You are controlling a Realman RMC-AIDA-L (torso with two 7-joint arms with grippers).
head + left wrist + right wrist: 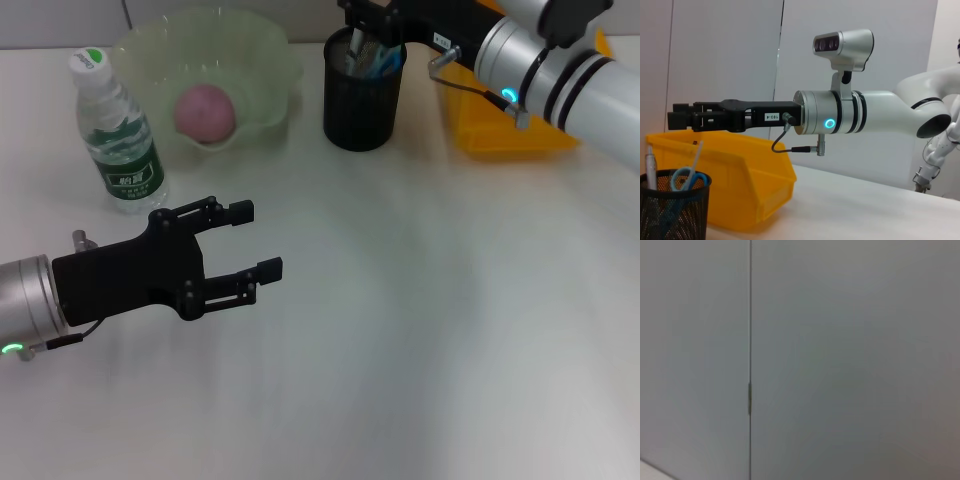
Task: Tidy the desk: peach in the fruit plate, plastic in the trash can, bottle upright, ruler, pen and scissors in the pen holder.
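While the right hand hovers at the pen holder, notes run left to right, all placed against that holder:

Left hand (256,240): well to the left of the pen holder and nearer the robot, above bare table (420,330); fingers spread apart, holding nothing. Reads as idle.

Bottle (117,135): far left of the holder, standing upright, cap on. That part looks done.

Peach (205,111): left of the holder, lying in the pale green fruit plate (262,45). Done, by the look of it.

Pen holder (362,98): black mesh cup, upright. Blue-handled scissors (687,178) and a pen (651,167) stand inside it; ruler not made out.

Right hand (372,15): directly over the holder's mouth. Left wrist view shows the fingers partly open, and I cannot see anything between them.

Trash can (520,135): yellow bin just right of the holder, behind the right arm; contents not visible.

Step in hand (judgement): finishing a drop into the holder. To do it well, lift straight up clear of the rim before swinging sideways, so the cup isn't tipped or dragged.
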